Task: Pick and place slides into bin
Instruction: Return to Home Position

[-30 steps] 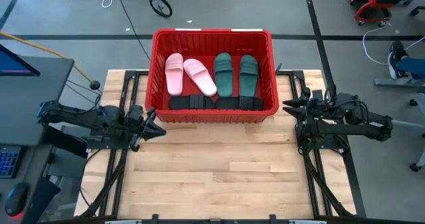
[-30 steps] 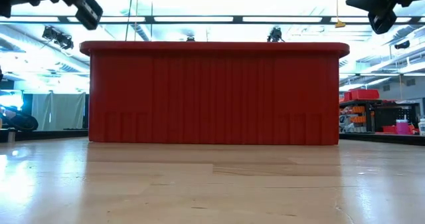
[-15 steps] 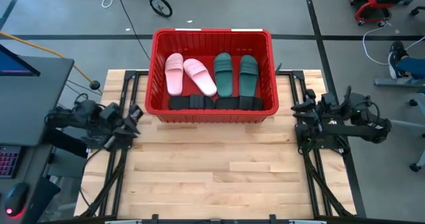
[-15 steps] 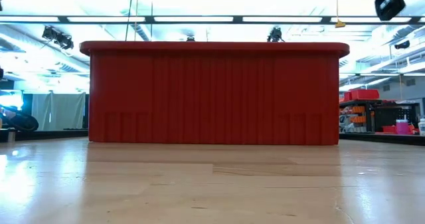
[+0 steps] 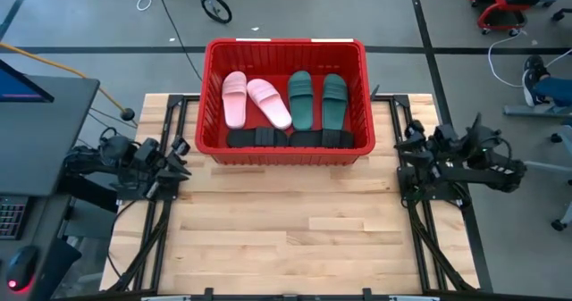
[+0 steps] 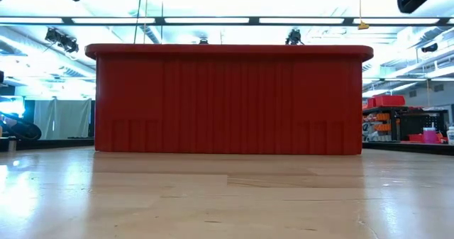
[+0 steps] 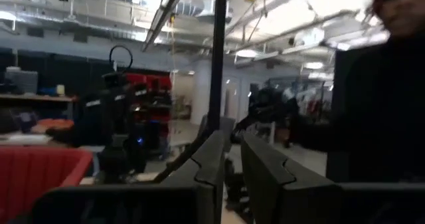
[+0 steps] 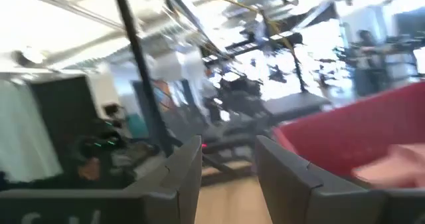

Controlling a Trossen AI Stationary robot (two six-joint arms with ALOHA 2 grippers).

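Six slides [image 5: 284, 112] lie inside the bin [image 5: 360, 78] at the counter's [image 5: 286, 238] far edge in the high view; left gripper [image 5: 177, 161] and right gripper [image 5: 407, 143] flank it, well apart. Low view: the bin wall [image 6: 227, 101] fills the centre. Left wrist view: jaws parted narrowly, empty. Right wrist view: jaws apart, empty, bin rim beyond.

Red bin [image 5: 211, 87] — pink, green, black slides [image 5: 268, 103]
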